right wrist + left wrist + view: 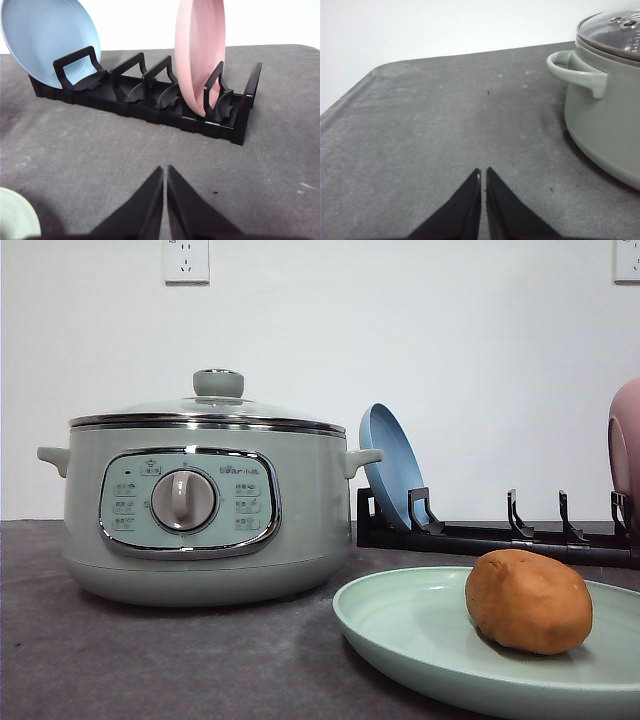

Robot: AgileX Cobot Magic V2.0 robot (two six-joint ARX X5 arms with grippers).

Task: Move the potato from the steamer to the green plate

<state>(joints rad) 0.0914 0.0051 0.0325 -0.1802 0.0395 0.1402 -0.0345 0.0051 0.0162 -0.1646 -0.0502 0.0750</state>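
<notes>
Front view: the potato (528, 601) rests on the green plate (400, 630), right of the lidded steamer (200, 510). Left wrist view: left gripper (483, 172) pressed together, holding nothing, over bare table (420, 125). Right wrist view: right gripper (165, 170) likewise closed, before the dish rack (150, 102).

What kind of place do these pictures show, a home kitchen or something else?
Probably a staged kitchen test bench: a steamer, a black dish rack holding plates, and a potato on a green plate, before a bare white wall.
</notes>
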